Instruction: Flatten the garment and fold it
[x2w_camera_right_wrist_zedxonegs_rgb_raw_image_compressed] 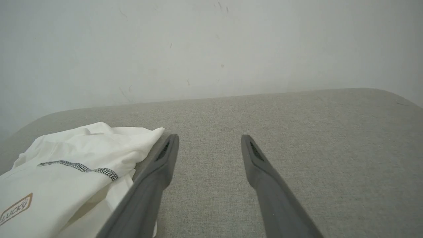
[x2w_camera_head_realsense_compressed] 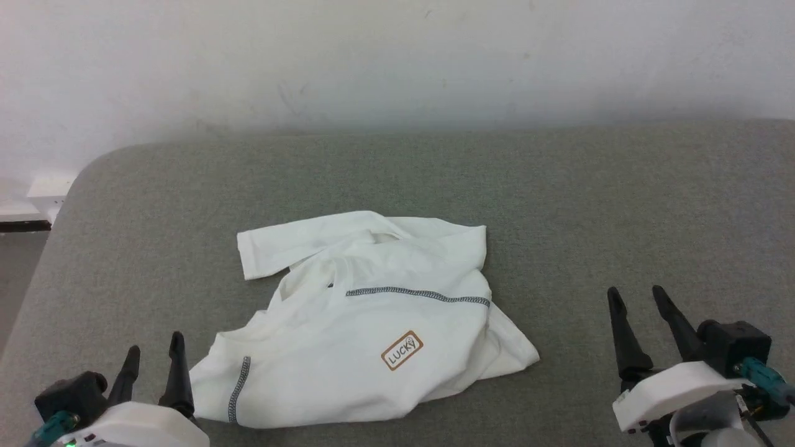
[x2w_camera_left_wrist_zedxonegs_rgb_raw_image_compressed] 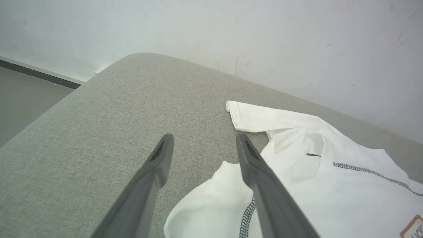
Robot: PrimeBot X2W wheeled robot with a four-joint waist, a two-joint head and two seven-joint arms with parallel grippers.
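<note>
The garment (x2w_camera_head_realsense_compressed: 366,323) is a white T-shirt with dark seam stitching and a brown-bordered LUCKY patch. It lies crumpled in a heap at the middle of the grey padded table (x2w_camera_head_realsense_compressed: 590,198), one sleeve sticking out to the far left. My left gripper (x2w_camera_head_realsense_compressed: 155,349) stands open at the lower left, just beside the garment's near-left corner, holding nothing. In the left wrist view the garment (x2w_camera_left_wrist_zedxonegs_rgb_raw_image_compressed: 314,185) lies to the right of the left gripper (x2w_camera_left_wrist_zedxonegs_rgb_raw_image_compressed: 203,140). My right gripper (x2w_camera_head_realsense_compressed: 636,297) stands open at the lower right, well apart from the cloth. The garment (x2w_camera_right_wrist_zedxonegs_rgb_raw_image_compressed: 66,172) shows left of the right gripper (x2w_camera_right_wrist_zedxonegs_rgb_raw_image_compressed: 210,140).
A pale wall (x2w_camera_head_realsense_compressed: 397,62) rises behind the table. The table's rounded left corner (x2w_camera_head_realsense_compressed: 87,174) drops to a floor with a dark skirting strip (x2w_camera_head_realsense_compressed: 25,225). Bare grey table surface lies on both sides of the shirt and beyond it.
</note>
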